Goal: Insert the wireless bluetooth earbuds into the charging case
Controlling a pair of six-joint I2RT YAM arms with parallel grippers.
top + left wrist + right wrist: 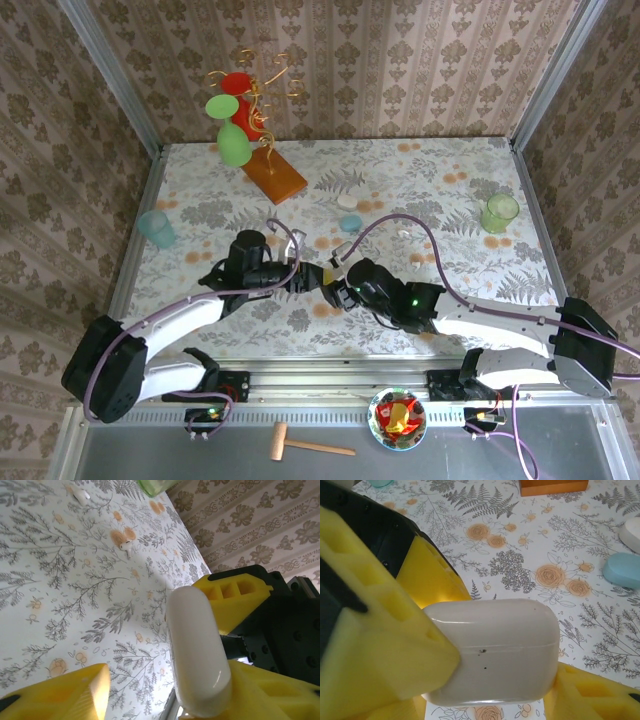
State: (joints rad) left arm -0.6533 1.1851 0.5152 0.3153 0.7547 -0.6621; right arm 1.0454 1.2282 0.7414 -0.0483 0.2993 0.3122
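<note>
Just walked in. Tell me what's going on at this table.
Two robot arms meet near the middle of the table, with a closed white case between them. The right end effector grips the case. The left end effector is open around it, with one finger clear of it. Two white earbuds lie loose on the table, not yet put in.

The left arm (175, 325) and right arm (490, 318) are black-and-white, trailing purple cables (398, 216), with blocky yellow fingers (60, 695).
</note>
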